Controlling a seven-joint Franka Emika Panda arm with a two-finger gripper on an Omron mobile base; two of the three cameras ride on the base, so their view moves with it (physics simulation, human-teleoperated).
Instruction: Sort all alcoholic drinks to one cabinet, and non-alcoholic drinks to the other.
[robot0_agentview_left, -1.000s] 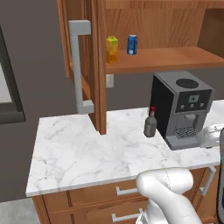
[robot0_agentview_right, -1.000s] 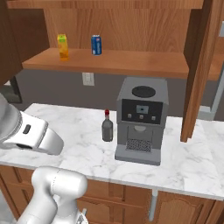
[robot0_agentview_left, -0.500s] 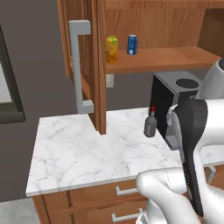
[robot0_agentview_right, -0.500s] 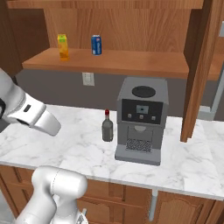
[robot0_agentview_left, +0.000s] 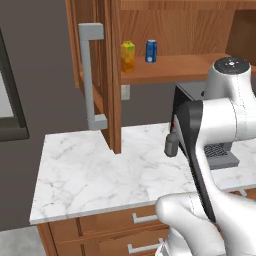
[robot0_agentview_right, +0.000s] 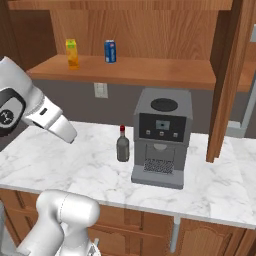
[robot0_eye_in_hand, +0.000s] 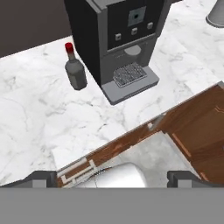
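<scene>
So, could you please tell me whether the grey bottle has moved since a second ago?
No. The grey bottle stands at the same spot on the marble counter, just left of the coffee machine.

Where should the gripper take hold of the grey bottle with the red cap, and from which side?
Grip the grey bottle around its squat body below the narrow neck, probably from the front or its open left side: it stands upright, with the coffee machine close on its right.
</scene>
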